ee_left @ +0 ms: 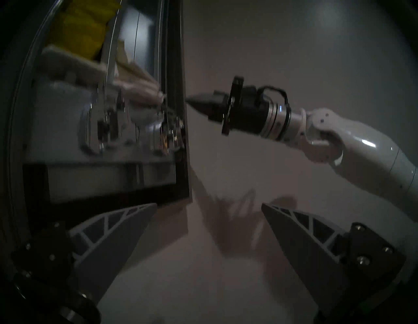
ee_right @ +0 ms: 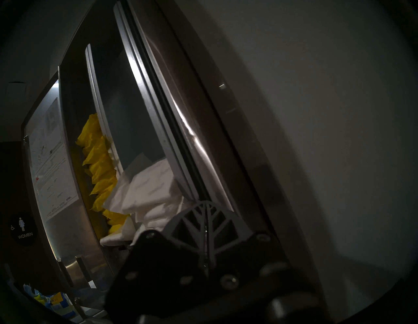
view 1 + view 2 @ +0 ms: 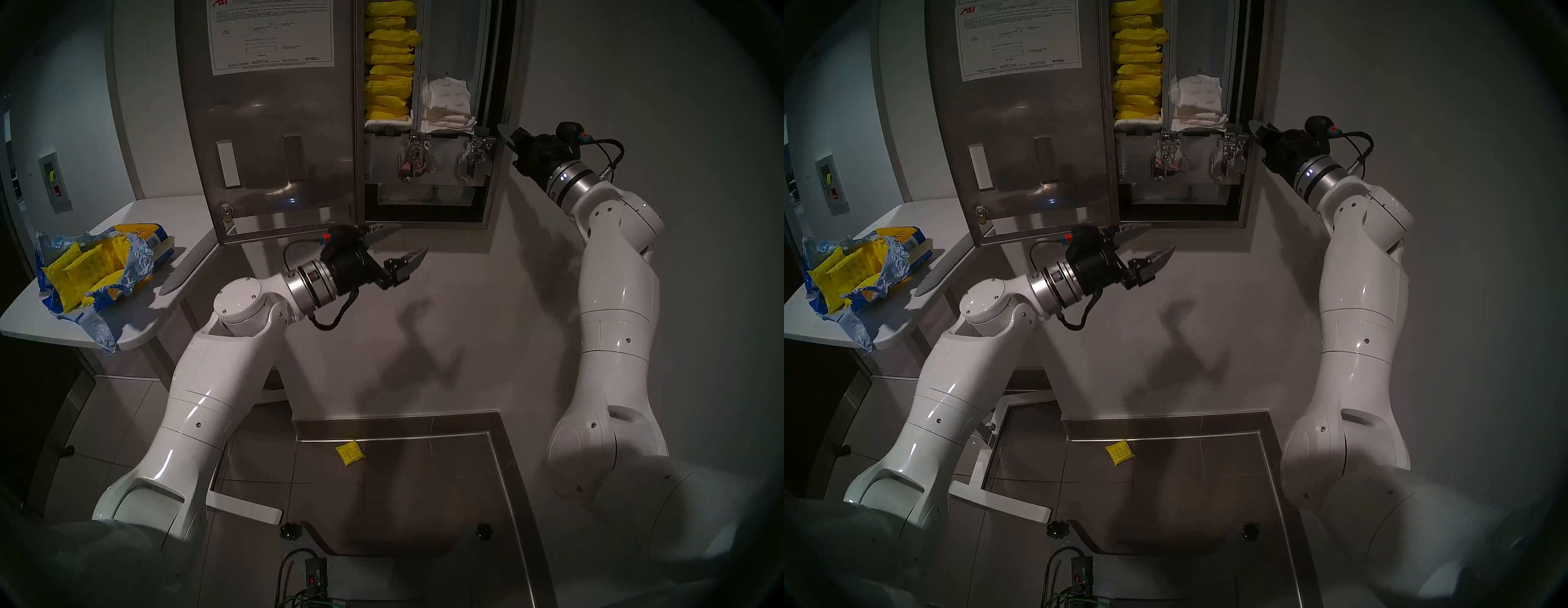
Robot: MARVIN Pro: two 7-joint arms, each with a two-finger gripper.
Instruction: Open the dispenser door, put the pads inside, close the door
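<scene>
You see the dispenser door (image 3: pixel 271 140) swung wide open to the left of the cabinet (image 3: pixel 488 204), its white instruction sheet (image 3: pixel 271 34) on the inner face turned toward you. Inside the cabinet, the yellow pads (image 3: pixel 388 76) fill the left column in a tall stack, and white wrapped pads (image 3: pixel 447 106) sit in the column to its right. Below the cabinet, one more yellow pad (image 3: pixel 350 454) lies alone on the tiled floor (image 3: pixel 403 488). Left of the cabinet, past the door, a torn blue-and-yellow bag (image 3: pixel 93 271) rests on a white shelf (image 3: pixel 140 331) with more yellow packets in it.

Your left gripper (image 3: pixel 403 248) hangs just below the cabinet's bottom edge, near the door's lower corner, with its fingers spread wide and nothing between them. Your right gripper (image 3: pixel 507 135) sits just beside the cabinet's right edge, level with the bottom of the white stack; its fingers are pressed together and empty. The wrist view shows the tips meeting flat against each other.
</scene>
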